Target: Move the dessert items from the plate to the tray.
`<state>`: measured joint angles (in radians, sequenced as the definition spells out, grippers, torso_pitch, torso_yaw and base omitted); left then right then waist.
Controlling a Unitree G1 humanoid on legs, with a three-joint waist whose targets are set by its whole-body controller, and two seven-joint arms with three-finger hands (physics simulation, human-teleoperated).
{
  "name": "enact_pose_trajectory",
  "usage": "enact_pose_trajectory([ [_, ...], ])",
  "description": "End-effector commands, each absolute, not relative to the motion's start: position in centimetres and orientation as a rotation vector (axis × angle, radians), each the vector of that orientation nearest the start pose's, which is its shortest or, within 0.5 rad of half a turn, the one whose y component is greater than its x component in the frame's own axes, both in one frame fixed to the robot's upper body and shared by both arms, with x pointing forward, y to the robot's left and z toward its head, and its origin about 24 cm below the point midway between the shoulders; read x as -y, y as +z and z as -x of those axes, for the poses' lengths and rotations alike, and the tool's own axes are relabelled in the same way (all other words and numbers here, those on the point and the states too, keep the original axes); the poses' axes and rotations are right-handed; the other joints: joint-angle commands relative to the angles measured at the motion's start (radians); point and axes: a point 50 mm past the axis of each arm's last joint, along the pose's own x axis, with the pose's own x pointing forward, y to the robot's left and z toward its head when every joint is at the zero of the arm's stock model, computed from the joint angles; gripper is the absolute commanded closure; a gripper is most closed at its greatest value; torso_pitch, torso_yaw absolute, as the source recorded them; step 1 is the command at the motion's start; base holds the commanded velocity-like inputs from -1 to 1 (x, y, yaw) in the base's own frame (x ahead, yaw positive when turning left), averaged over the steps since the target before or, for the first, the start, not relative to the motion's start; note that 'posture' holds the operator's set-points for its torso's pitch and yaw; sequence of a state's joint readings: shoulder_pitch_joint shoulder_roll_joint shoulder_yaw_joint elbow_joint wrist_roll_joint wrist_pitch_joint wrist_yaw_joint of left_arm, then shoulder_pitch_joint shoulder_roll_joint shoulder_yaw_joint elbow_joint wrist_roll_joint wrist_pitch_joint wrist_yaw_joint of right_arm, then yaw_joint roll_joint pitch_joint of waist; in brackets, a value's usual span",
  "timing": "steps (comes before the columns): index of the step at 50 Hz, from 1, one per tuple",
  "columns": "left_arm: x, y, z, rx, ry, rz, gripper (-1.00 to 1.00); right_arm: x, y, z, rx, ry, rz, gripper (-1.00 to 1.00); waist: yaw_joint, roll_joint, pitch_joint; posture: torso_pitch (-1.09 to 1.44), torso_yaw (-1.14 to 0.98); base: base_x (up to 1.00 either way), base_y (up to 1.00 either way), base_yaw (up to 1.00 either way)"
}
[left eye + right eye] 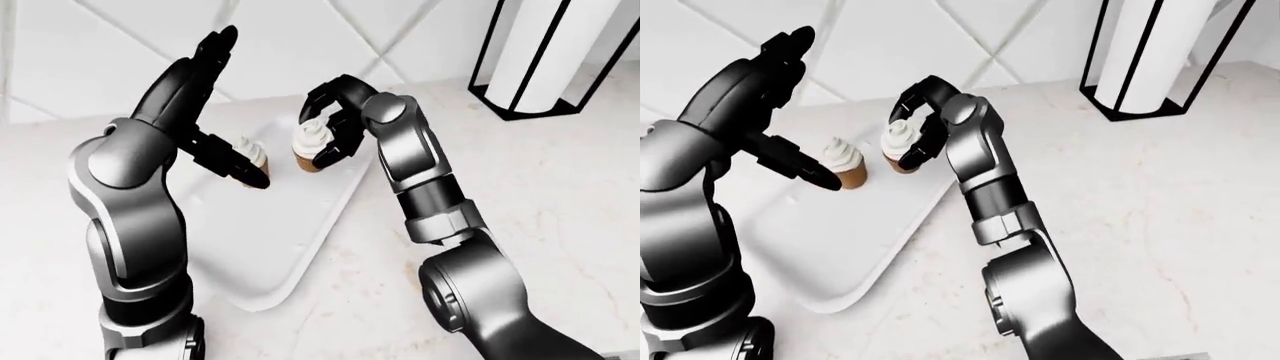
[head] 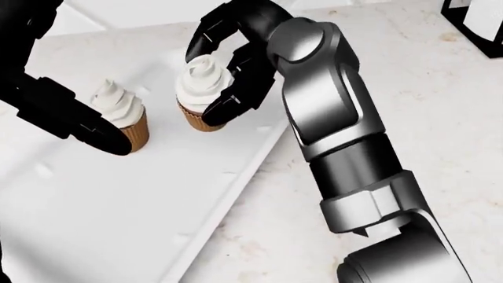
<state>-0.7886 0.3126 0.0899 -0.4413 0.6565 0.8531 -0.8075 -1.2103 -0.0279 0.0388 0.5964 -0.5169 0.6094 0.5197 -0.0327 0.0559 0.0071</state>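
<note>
Cupcakes both upright, frosting at 12 o'clock, left one on white tray (image 2: 118, 224), right one held just above it. Left cupcake (image 2: 122, 115) nearer left hand (image 2: 75, 121): one extended finger hovering above and in front, not touching, not gripped, hand open. Right cupcake (image 2: 203, 91) just beyond, enclosed by right hand (image 2: 228, 68), fingers (image 2: 236, 100) curled round from 12 and 3 o'clock. Release judged next. Plate not seen.

Right hand's fingers (image 2: 206, 36) wrap one cupcake (image 2: 201, 94) above the tray (image 2: 118, 200); another cupcake (image 2: 122, 115) stands beside.
</note>
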Motion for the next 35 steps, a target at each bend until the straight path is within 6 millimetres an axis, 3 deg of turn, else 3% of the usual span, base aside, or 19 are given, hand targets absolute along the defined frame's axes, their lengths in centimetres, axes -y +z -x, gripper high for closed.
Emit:
enact_pose_trajectory([
  [1,-17.1,27.4,-29.0,0.164,-0.151,-0.690,-1.00,4.8,26.5,-39.3,-0.001,0.441,0.653,0.98,0.010,-0.019,-0.016,0.00,0.00,0.00,0.00,0.00],
  [6,-17.2,27.3,-29.1,0.164,-0.150,-0.687,-1.00,4.1,25.8,-39.2,-0.013,0.462,0.679,1.00,0.010,-0.017,-0.018,0.00,0.00,0.00,0.00,0.00],
  [10,-17.3,27.2,-29.1,0.163,-0.149,-0.687,-1.00,4.0,25.5,-39.1,-0.013,0.469,0.694,0.87,0.009,-0.016,-0.018,0.00,0.00,0.00,0.00,0.00],
  [14,-17.3,27.2,-29.2,0.162,-0.148,-0.687,-1.00,3.9,25.4,-39.1,-0.015,0.470,0.698,0.70,0.009,-0.015,-0.018,0.00,0.00,0.00,0.00,0.00],
  [19,-17.3,27.1,-29.2,0.161,-0.148,-0.686,-1.00,3.6,25.1,-39.1,-0.014,0.478,0.700,0.35,0.008,-0.015,-0.019,0.00,0.00,0.00,0.00,0.00],
  [28,-17.6,27.0,-29.3,0.160,-0.145,-0.685,-1.00,3.6,24.6,-39.1,-0.020,0.487,0.718,0.28,0.007,-0.014,-0.019,0.00,0.00,0.00,0.00,0.00],
  [30,-17.6,27.0,-29.3,0.160,-0.143,-0.684,-1.00,3.6,24.6,-39.1,-0.021,0.486,0.725,0.22,0.007,-0.014,-0.019,0.00,0.00,0.00,0.00,0.00],
  [31,-17.6,27.0,-29.2,0.160,-0.144,-0.684,-1.00,3.6,24.4,-39.1,-0.024,0.489,0.731,0.04,0.006,-0.013,-0.020,0.00,0.00,0.00,0.00,0.00],
  [35,-17.5,27.1,-29.3,0.161,-0.145,-0.686,-1.00,3.7,24.4,-39.1,-0.026,0.488,0.741,-0.11,0.005,-0.013,-0.020,0.00,0.00,0.00,0.00,0.00],
])
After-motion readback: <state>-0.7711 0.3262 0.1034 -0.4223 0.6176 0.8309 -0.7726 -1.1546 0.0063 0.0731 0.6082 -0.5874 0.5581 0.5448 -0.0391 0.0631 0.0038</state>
